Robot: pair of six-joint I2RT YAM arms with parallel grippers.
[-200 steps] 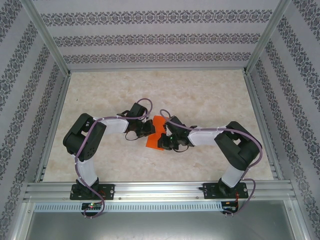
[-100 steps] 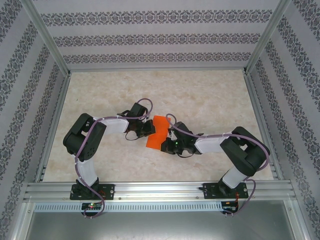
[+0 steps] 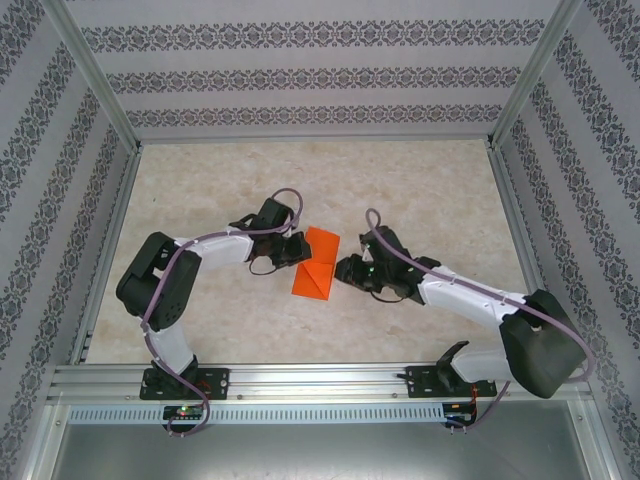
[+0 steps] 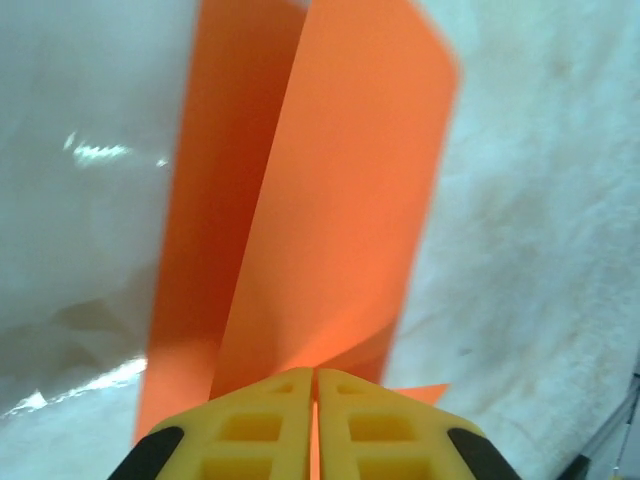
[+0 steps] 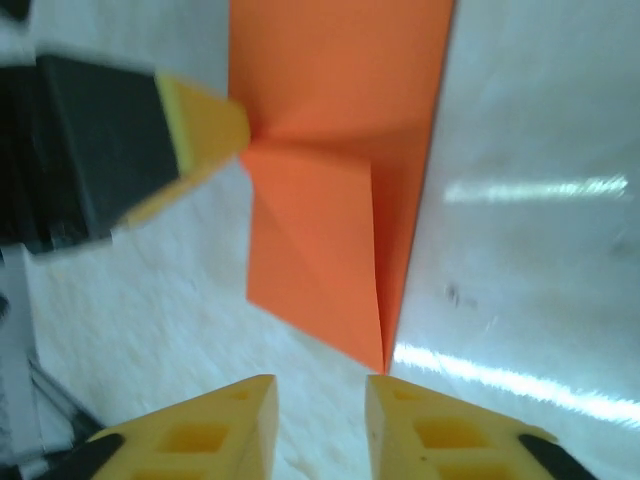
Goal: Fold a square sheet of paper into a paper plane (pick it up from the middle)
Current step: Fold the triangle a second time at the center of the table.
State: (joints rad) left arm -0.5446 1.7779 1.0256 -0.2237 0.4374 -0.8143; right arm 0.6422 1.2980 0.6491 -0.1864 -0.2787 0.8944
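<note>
- My left end effector (image 3: 296, 252) sits at the left edge of the sheet of paper (image 3: 318, 265). On its wrist camera the two yellow fingers (image 4: 260, 420) are close together with a thin line of orange between them, but I read it as just above that edge, not clamped on it.
- The sheet of paper lies on the tabletop (image 3: 420, 190) between the two end effectors, roughly at the middle of the workspace. It is no longer a flat square: from above it looks like a narrower, doubled shape with a crease across it.
- From the left wrist, two orange panels rise away from the fingers and spread slightly, so the layers are not pressed flat there.
- From the right wrist I see a folded flap lying over the lower layer, running down to a point at the near end.
- My right end effector (image 3: 345, 270) is just to the right of the sheet. Its fingers (image 5: 250, 420) are apart with bare tabletop between them, and the sheet's near point lies just ahead of the gap, not inside it.
- Progress, as I judge it: the first folds are in, but this is not yet a narrow dart. Sharpening the creases, folding the nose and forming the wings all look left to do.
</note>
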